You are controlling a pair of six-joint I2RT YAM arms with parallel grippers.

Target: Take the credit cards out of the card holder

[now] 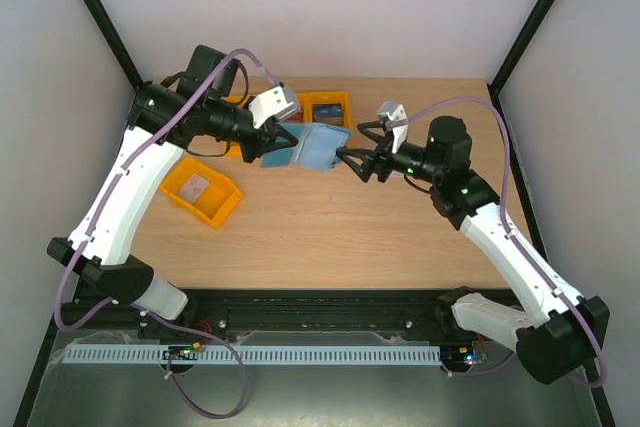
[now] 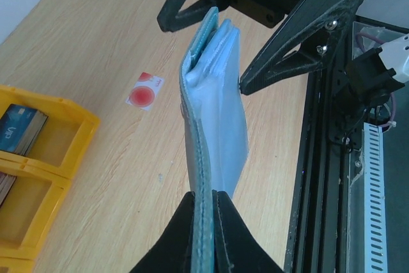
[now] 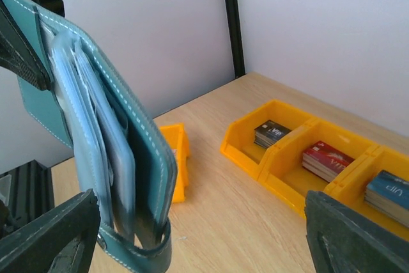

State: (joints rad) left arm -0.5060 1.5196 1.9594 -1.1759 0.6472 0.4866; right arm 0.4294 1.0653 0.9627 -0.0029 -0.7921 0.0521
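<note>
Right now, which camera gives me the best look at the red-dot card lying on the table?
Left wrist: the white card with the red round mark lies flat on the table, unobstructed, beside the held card holder. The top external view mostly hides it, under the right arm. The right wrist view misses it.

The card holder (image 1: 312,147) hangs over table (image 1: 350,232), bins (image 1: 327,106) behind.
</note>
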